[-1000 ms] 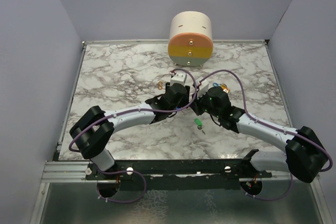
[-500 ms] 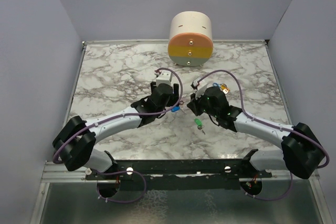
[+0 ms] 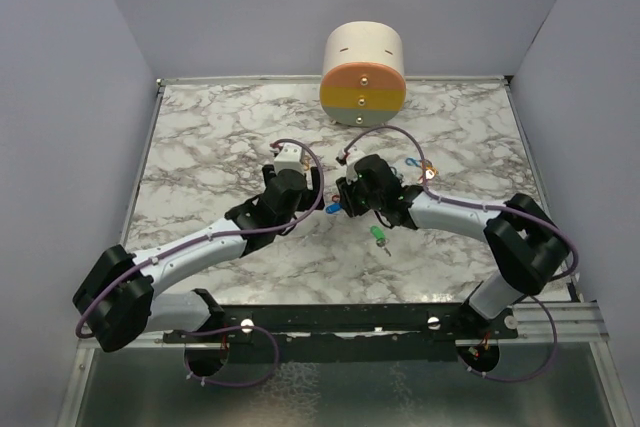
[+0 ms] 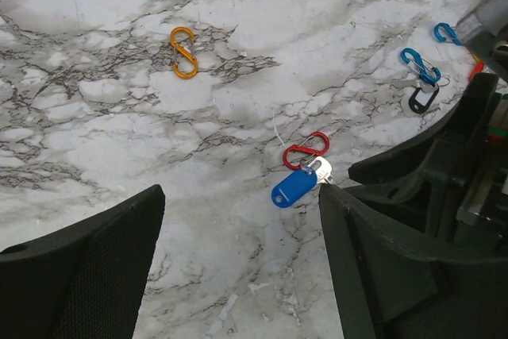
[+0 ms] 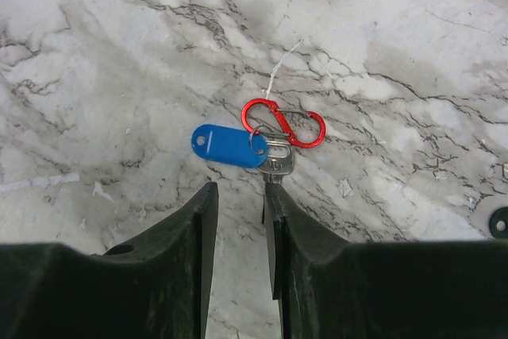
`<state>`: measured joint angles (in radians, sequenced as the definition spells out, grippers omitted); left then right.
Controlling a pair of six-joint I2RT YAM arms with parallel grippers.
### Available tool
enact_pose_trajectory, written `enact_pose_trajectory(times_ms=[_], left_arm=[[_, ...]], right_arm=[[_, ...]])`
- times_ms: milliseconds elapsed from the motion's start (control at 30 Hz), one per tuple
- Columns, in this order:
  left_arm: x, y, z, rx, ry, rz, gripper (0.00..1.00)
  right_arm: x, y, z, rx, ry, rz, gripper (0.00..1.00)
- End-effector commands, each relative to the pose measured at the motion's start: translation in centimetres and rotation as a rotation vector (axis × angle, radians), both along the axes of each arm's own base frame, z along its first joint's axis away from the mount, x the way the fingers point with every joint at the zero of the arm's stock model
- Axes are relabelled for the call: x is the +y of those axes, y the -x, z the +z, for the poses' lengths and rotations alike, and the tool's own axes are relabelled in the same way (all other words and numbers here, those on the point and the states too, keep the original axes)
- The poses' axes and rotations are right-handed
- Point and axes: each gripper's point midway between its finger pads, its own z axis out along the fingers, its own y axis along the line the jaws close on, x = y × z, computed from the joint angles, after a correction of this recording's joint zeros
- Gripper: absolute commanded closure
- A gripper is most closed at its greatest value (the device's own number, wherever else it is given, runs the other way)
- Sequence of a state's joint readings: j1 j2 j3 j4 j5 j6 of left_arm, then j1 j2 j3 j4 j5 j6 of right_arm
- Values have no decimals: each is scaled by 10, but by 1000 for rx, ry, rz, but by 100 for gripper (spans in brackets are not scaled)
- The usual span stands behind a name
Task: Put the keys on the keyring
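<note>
Near the middle of the marble table, the blue-headed key lies flat with its small ring and metal blade tucked against a red S-clip. The two look linked, though neither wrist view shows for certain that the wire passes through the ring. The right gripper hovers just short of this pair, its fingers drawn close with a narrow strip of marble showing between them and nothing held. The left gripper is spread wide on the other side and is also empty. Farther off, a black-headed key sits touching a blue S-clip, perhaps joined in the same way, with a second blue S-clip just beyond. The green-headed key lies alone nearer the arm bases, and an orange S-clip lies bare and well apart. My judgement is that the job is partly done, with at least the green key left to hang. At the far edge stands a round drawer unit with its peach, yellow and green fronts closed, so its contents are hidden.
</note>
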<state>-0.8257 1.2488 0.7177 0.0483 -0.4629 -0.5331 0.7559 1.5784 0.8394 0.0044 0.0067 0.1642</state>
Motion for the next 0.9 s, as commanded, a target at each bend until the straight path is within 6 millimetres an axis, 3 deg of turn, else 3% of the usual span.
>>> enact_pose_trajectory(times_ms=[0, 300, 867], left_arm=[[10, 3, 9, -28, 32, 20, 19], [17, 6, 8, -29, 46, 19, 19], [22, 4, 4, -23, 53, 20, 19]], right_arm=[[2, -15, -3, -11, 61, -67, 69], [7, -30, -16, -21, 129, -101, 73], [17, -30, -36, -2, 178, -83, 75]])
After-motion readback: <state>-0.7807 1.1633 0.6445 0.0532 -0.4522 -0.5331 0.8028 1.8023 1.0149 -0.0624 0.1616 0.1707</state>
